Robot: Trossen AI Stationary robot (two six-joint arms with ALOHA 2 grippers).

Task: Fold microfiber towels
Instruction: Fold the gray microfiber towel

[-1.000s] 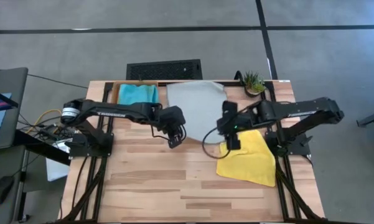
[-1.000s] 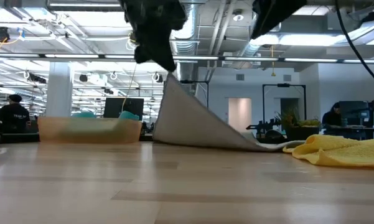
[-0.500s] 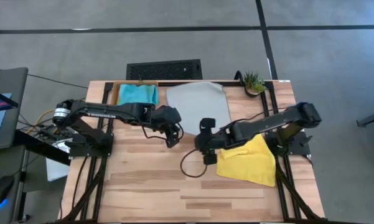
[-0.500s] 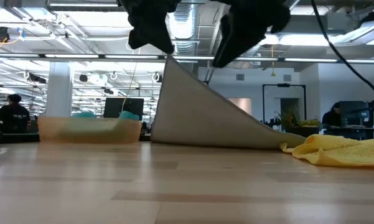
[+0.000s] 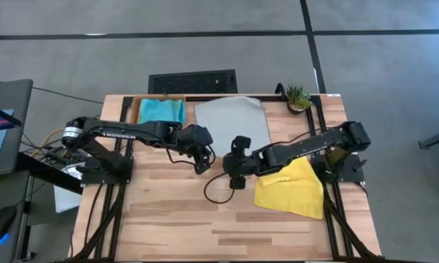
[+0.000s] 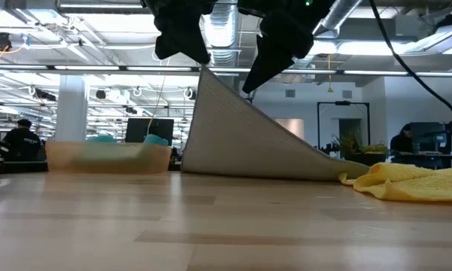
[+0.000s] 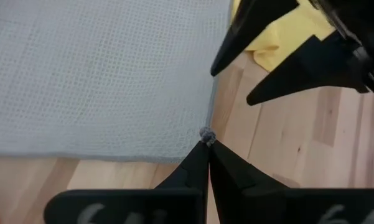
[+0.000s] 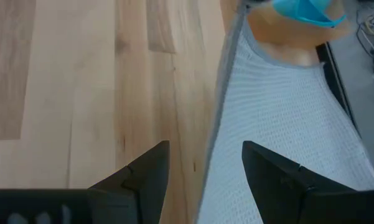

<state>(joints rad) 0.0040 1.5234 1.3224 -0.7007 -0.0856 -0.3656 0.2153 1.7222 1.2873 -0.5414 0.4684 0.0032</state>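
The pale grey towel (image 5: 234, 120) lies at the far middle of the tabletop (image 5: 204, 226), its near-left corner lifted into a tent; the left hand (image 7: 205, 142) is clenched on that corner, pinching only the very tip; the right hand (image 8: 202, 163) hovers with fingers spread, straddling the raised near edge; the yellow towel (image 5: 292, 186) lies crumpled just beside, on the right; the sky blue towel (image 5: 162, 111) sits in the orange tray (image 6: 105, 156) at the far left; judging by so slight a pinch, the corner could slip free if pulled; the right hand may miss the thin edge, or snag the yellow cloth.
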